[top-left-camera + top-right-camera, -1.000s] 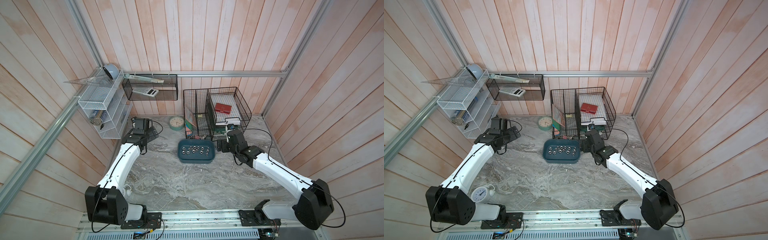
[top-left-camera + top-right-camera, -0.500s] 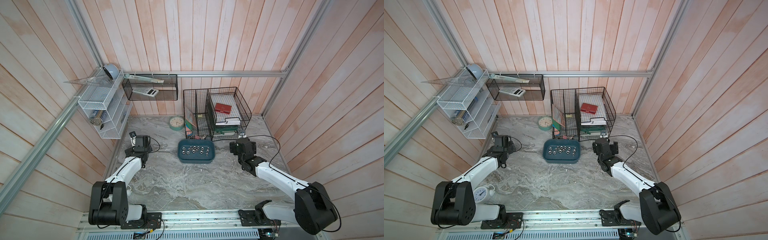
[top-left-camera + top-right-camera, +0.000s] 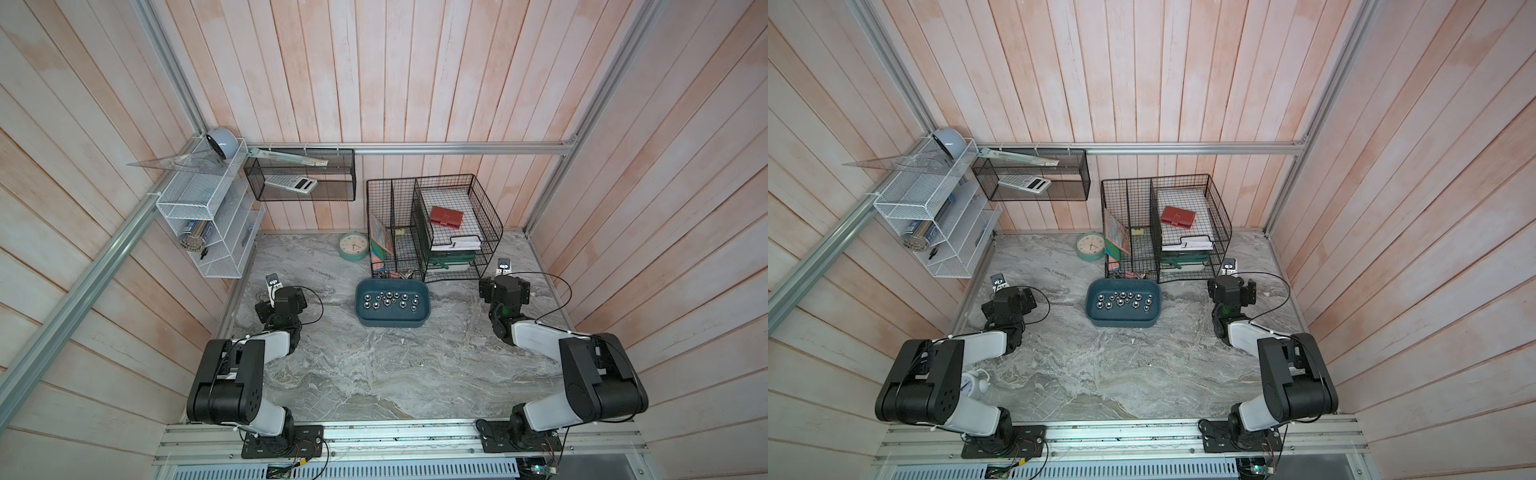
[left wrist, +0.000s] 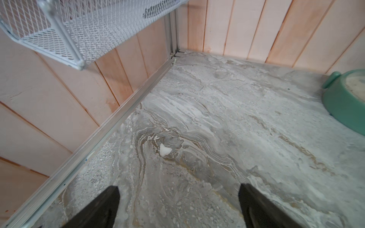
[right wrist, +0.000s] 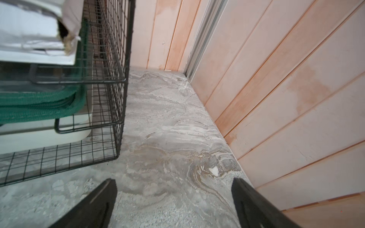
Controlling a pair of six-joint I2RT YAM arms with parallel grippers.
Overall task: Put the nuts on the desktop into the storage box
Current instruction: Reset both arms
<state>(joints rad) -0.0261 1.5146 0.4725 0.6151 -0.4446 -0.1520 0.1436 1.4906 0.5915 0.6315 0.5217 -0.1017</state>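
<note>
The dark teal storage box (image 3: 390,323) (image 3: 1121,323) sits mid-desktop in front of the wire organiser. Several shiny nuts (image 3: 388,300) (image 3: 1121,301) lie inside it. Every nut I can see lies in the box. The grey marble desktop (image 3: 374,365) (image 4: 227,118) (image 5: 167,128) shows bare in both wrist views. My left gripper (image 3: 279,300) (image 3: 1011,301) (image 4: 179,188) hangs open and empty, well left of the box near the left wall. My right gripper (image 3: 504,286) (image 3: 1231,291) (image 5: 173,181) is open and empty, right of the box beside the organiser.
A black wire organiser (image 3: 432,226) (image 5: 110,79) with papers stands behind the box. A round green clock (image 3: 353,246) (image 4: 347,102) lies at the back. A white mesh shelf (image 3: 208,216) (image 4: 79,29) hangs on the left wall. A small white alarm clock (image 3: 973,380) stands by the left arm's base.
Both arms have drawn back from the back of the desktop and away from the box, folding toward their own sides. Both grippers stayed open; the box and nuts have not moved.
</note>
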